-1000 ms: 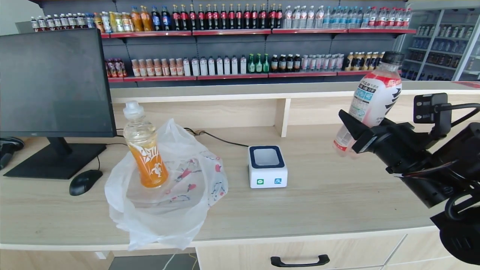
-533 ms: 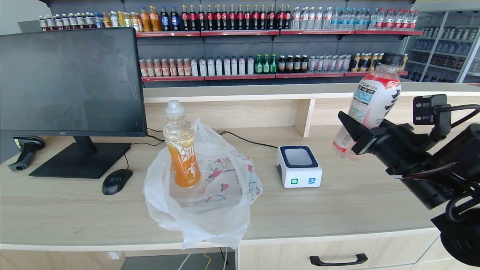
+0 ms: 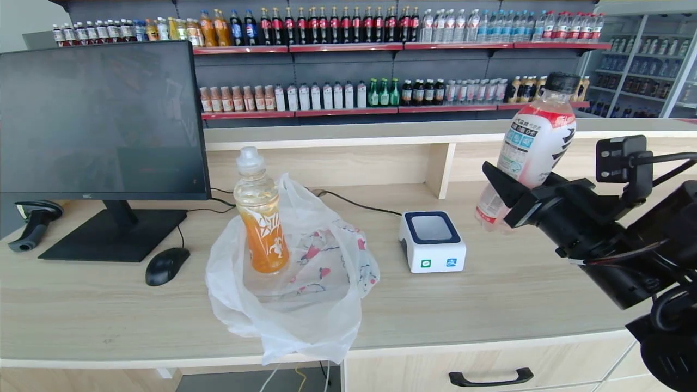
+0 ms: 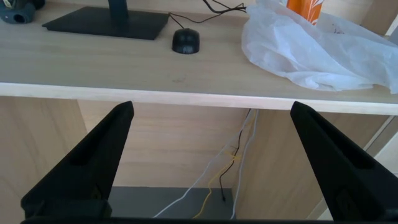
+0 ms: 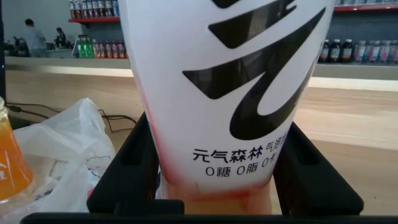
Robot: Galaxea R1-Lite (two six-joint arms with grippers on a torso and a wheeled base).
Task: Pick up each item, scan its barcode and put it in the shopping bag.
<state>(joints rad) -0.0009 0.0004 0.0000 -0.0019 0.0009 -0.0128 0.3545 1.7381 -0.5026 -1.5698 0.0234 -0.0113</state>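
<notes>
Above the counter [image 3: 490,294], at 3 o'clock in the head view: right end effector [image 3: 512,190], jaws clamped on the lower half of the white bottle [image 3: 536,139]. Held clear of the counter and tilted, black cap toward 1 o'clock, base toward 7 o'clock. Hangs at roughly 2 o'clock from the scanner box [image 3: 432,242], apart from it.

At centre, on the counter: scanner box, white, dark-framed window facing up. At 9 o'clock from it, near: shopping bag [image 3: 305,305], thin translucent plastic with a red print, mouth open, one fold drooping over the counter's front edge at 6 o'clock. Inside the bag, upright: orange drink bottle [image 3: 260,218], pale cap on.

Farther out at 9 o'clock: black mouse [image 3: 166,265], then dark monitor [image 3: 103,120] on its stand, then handheld scanner [image 3: 30,220] near the counter's end.

In front of the counter's front edge, facing it: left end effector [image 4: 211,112], fingers [image 4: 87,168] spread wide apart, gripping nothing.

At 12 o'clock, behind the counter: shelves [image 3: 348,49] lined with drinks.
</notes>
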